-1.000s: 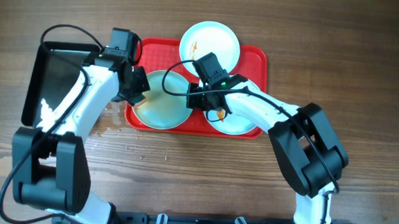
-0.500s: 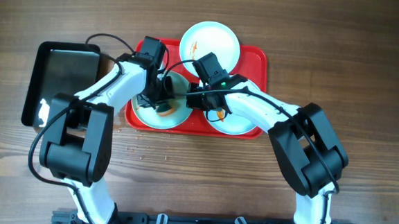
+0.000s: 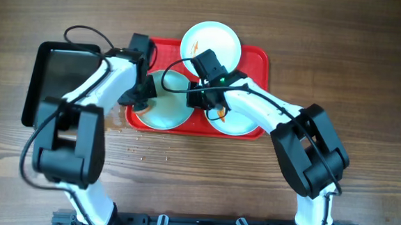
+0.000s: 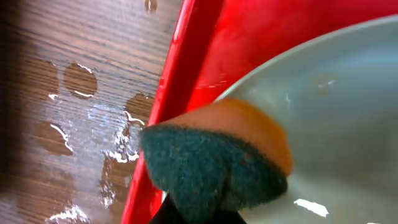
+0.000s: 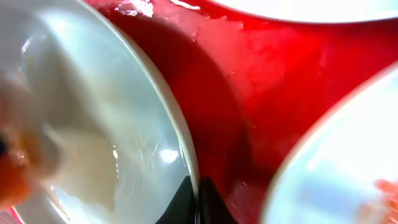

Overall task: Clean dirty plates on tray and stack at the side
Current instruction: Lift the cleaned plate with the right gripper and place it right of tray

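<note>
Between my grippers, on the red tray (image 3: 256, 59), lies the plate I'm scrubbing (image 3: 169, 110). The back plate (image 3: 212, 43) and third plate (image 3: 240, 123), both smeared, wait beyond the right fingers, and I judge nothing stacked yet. My right gripper (image 3: 196, 98) pinches the scrubbed rim; my left gripper (image 3: 141, 98) clamps the sponge (image 4: 211, 168) opposite.

Left wrist view: the sponge (image 4: 214, 165) clamped in our left gripper (image 4: 194, 214) covers the fingers; we see only a dark sliver at the bottom edge. Ahead, the plate (image 4: 336, 112) runs off the right edge and the tray (image 4: 186, 68) off the top. Right wrist view: the right gripper (image 5: 194, 198), pinching the plate rim, shows only its tips. Left of them we note an orange blur (image 5: 12, 155), unreadable. Overhead, both grippers mask that rim.
</note>
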You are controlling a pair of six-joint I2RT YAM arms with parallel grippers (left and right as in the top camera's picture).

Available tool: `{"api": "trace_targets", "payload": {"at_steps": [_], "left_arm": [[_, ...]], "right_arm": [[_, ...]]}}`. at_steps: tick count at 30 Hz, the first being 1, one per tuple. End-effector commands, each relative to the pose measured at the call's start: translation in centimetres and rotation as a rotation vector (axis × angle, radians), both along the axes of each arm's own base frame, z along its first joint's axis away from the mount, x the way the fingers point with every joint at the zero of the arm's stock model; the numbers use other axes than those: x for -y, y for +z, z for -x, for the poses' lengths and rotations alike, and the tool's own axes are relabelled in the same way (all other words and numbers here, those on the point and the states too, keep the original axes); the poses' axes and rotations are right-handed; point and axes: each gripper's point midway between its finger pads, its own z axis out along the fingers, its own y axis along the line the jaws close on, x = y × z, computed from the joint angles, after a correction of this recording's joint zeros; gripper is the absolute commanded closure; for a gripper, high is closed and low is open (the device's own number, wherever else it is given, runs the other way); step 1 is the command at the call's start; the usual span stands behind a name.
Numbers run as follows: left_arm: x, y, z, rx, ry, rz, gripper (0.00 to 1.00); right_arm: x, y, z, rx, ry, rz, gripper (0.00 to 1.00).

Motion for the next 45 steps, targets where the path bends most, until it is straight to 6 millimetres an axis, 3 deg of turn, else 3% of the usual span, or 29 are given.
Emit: {"api": "trace_targets", "payload": {"at_steps": [1,4,6,8,9,11,13,15,20,24,28,30,31,33,35,36,38,40,42,43,44,45], "left_arm": [[2.1,8.0,-2.0,0.216,-0.011,0.187,0.96],[2.8,11.2,-1.8,0.292,-0.026,0.241,0.96],[2.6,11.1,-1.3,0.275,-0.023,0.237,0.96],[2.3,10.6,-0.8,0.245,-0.015,0.223,0.96],[2.0,10.5,-0.8,0.243,-0.008,0.213,0.96],[1.4,10.5,-0.9,0.245,0.007,0.212,0.96],[0.9,10.5,-0.9,0.245,0.021,0.209,0.96],[0.8,10.5,-0.9,0.243,0.024,0.209,0.96],[0.8,10.5,-0.9,0.243,0.024,0.209,0.96],[0.8,10.5,-0.9,0.242,0.025,0.209,0.96],[0.8,10.5,-0.9,0.242,0.025,0.209,0.96],[0.8,10.5,-0.9,0.242,0.024,0.209,0.96],[0.8,10.5,-0.9,0.242,0.025,0.209,0.96],[0.8,10.5,-0.9,0.243,0.024,0.209,0.96],[0.8,10.5,-0.8,0.241,0.024,0.208,0.96],[0.7,10.4,-0.8,0.240,0.025,0.208,0.96],[0.8,10.5,-0.9,0.243,0.024,0.209,0.96],[0.8,10.5,-0.9,0.242,0.024,0.209,0.96],[0.8,10.5,-0.9,0.243,0.024,0.209,0.96],[0.7,10.5,-0.9,0.243,0.025,0.208,0.96],[0.8,10.5,-0.8,0.242,0.025,0.209,0.96],[0.7,10.4,-0.8,0.240,0.025,0.208,0.96]], "right_arm": [[0.9,4.4,-3.4,0.142,0.003,0.084,0.96],[1.7,7.6,-5.0,0.210,0.007,0.165,0.96],[2.3,10.2,-6.2,0.277,0.027,0.218,0.96],[4.0,12.5,-7.2,0.345,0.041,0.336,0.96],[6.0,13.9,-7.9,0.395,0.046,0.465,0.96],[7.5,15.0,-8.4,0.439,0.101,0.584,0.96],[7.7,15.3,-8.6,0.471,0.193,0.657,0.96],[8.9,16.8,-8.7,0.535,0.212,0.845,0.96],[7.6,20.5,-7.8,0.682,0.268,1.121,0.95],[6.9,21.9,-7.7,0.742,0.244,1.175,0.96],[8.1,24.3,-7.9,0.809,0.099,1.260,0.96],[7.8,23.8,-7.7,0.790,0.157,1.266,0.96],[7.4,23.4,-7.7,0.802,0.100,1.193,0.96],[4.5,19.7,-6.8,0.707,0.325,1.025,0.96],[5.9,21.0,-6.9,0.744,0.160,1.065,0.96],[5.5,20.5,-6.8,0.735,0.139,1.008,0.96],[3.2,17.7,-5.6,0.635,0.482,0.952,0.96],[5.3,19.6,-6.3,0.695,0.215,1.008,0.96],[2.2,16.8,-5.2,0.615,0.542,0.894,0.96],[3.8,18.0,-5.7,0.639,0.466,0.994,0.96],[5.6,20.1,-6.4,0.706,0.211,1.044,0.96],[3.4,18.3,-6.0,0.665,0.313,0.906,0.96]]}}
